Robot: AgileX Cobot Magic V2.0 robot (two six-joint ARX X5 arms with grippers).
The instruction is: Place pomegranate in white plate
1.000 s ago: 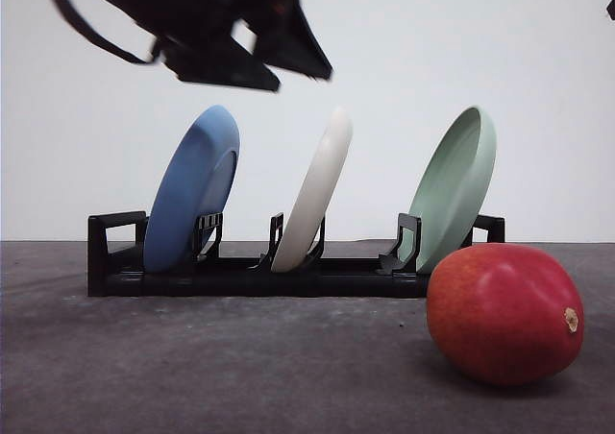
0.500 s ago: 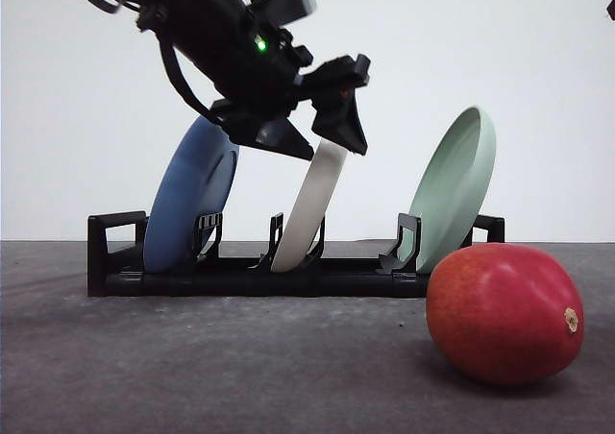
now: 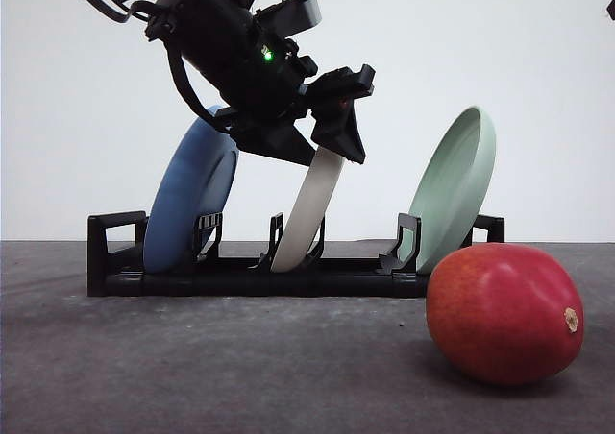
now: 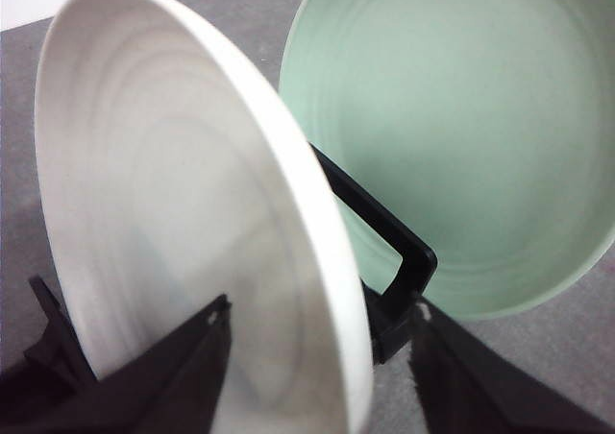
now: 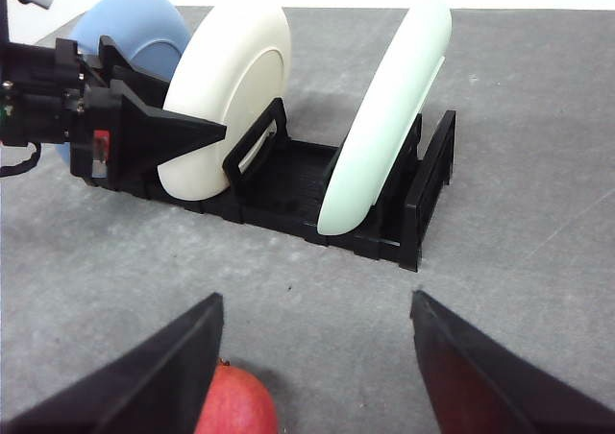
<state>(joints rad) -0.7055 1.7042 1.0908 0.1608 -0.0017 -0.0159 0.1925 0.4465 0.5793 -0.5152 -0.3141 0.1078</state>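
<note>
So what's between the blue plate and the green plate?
The white plate stands between the blue plate and the green plate, all upright in the black rack. The front view shows it, with the left gripper at its top edge.

No readable text or labels anywhere

Swung down from the top of the front view within the last second to the upper rim of the white plate [image 3: 309, 208]; left gripper [image 3: 322, 146] now astride that rim with jaws apart, one finger on each face; over the last half second, only a slight further shift.
</note>
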